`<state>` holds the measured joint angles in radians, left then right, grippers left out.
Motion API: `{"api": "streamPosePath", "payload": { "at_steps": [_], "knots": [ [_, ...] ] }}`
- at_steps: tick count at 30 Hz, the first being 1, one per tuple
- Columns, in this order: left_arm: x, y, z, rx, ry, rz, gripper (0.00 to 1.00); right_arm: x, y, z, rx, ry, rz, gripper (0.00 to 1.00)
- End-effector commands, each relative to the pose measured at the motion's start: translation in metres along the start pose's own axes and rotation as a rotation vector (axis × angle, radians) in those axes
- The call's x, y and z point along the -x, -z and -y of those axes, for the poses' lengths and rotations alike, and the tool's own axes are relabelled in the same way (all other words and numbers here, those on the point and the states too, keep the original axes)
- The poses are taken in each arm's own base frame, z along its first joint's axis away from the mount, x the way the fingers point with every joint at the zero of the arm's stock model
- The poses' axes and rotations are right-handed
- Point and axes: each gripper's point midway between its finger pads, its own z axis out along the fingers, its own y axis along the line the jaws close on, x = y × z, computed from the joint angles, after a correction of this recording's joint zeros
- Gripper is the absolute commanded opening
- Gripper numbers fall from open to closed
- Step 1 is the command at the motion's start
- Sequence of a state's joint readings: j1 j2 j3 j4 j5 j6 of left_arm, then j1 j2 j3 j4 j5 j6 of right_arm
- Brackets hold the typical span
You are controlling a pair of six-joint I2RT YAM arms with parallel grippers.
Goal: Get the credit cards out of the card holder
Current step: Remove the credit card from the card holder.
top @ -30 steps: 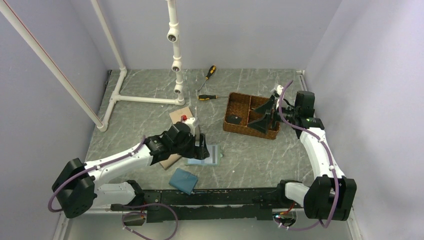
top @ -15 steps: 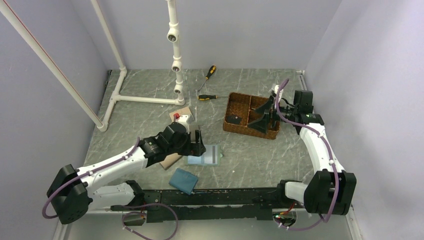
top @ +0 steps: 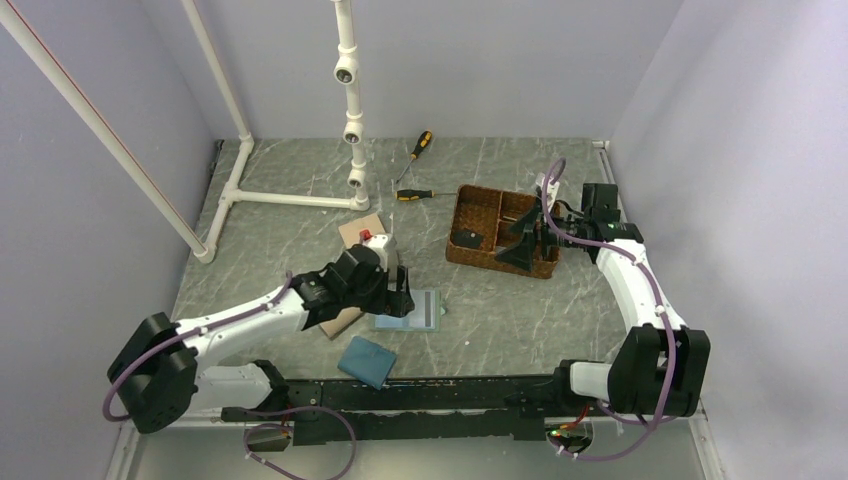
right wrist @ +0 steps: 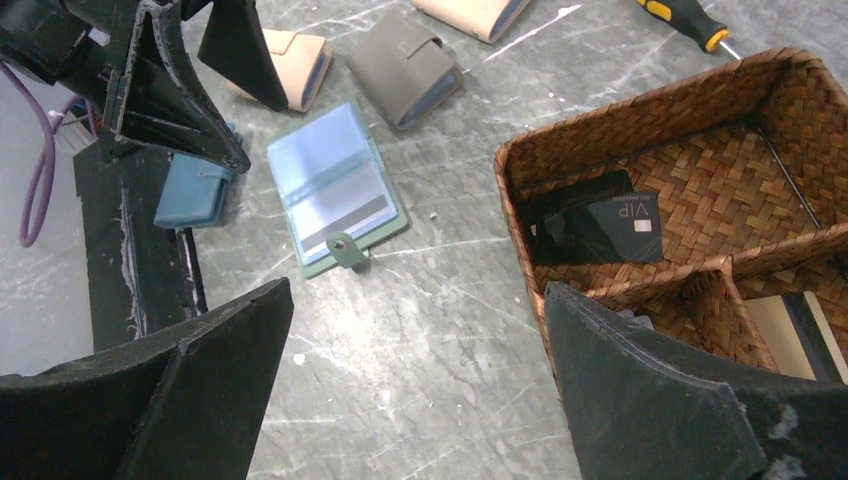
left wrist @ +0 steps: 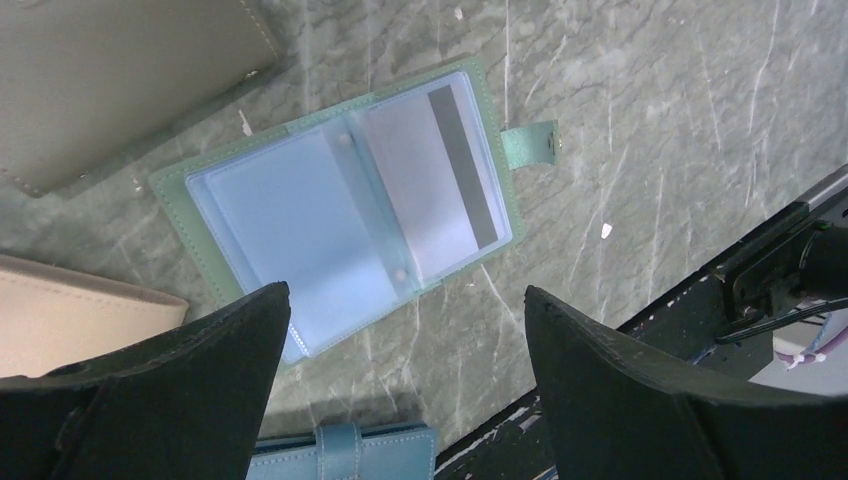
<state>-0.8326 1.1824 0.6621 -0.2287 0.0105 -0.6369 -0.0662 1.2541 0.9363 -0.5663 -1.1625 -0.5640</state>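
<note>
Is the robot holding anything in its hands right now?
No, nothing is held. The left end effector is open above the open card holder, and the right end effector is open near the basket.

One corner of the card holder [left wrist: 338,208] hides behind the left jaws

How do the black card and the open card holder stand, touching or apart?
Apart. The right wrist view shows the black card lying inside a compartment of the basket, while the card holder lies open on the table, bare marble between them.
</note>
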Motion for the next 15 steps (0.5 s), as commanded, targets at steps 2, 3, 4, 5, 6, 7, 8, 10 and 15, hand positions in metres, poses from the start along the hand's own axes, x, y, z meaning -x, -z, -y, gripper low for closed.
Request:
{"api": "streamPosePath", "payload": {
  "at_steps": [2, 3, 4, 5, 6, 7, 8, 10, 15],
  "knots": [
    [0.015, -0.006, 0.021, -0.071, -0.057, 0.000, 0.91, 0.013, 0.002, 0.004, -0.002, 0.088, 0.001, 0.99],
    [0.016, -0.007, 0.021, -0.072, -0.057, 0.000, 0.91, 0.013, 0.002, 0.004, -0.002, 0.086, -0.001, 0.99],
    [0.016, -0.008, 0.021, -0.072, -0.057, 0.001, 0.91, 0.013, 0.002, 0.004, 0.000, 0.087, -0.003, 0.99],
    [0.016, -0.008, 0.022, -0.075, -0.057, 0.001, 0.92, 0.012, 0.001, 0.005, 0.000, 0.086, -0.005, 0.99],
    [0.016, -0.009, 0.023, -0.078, -0.057, 0.001, 0.91, 0.011, 0.001, 0.005, 0.000, 0.086, -0.007, 0.99],
    [0.016, -0.010, 0.022, -0.076, -0.055, 0.000, 0.91, 0.011, 0.001, 0.005, 0.001, 0.087, -0.007, 0.99],
    [0.015, -0.011, 0.022, -0.074, -0.053, -0.002, 0.91, 0.011, 0.001, 0.005, 0.001, 0.087, -0.008, 0.99],
    [0.015, -0.013, 0.023, -0.074, -0.048, -0.009, 0.91, 0.011, 0.001, 0.004, 0.005, 0.091, -0.010, 0.99],
    [0.015, -0.015, 0.022, -0.041, -0.049, -0.022, 0.95, 0.010, 0.000, 0.004, -0.001, 0.094, -0.020, 0.99]
  ]
}}
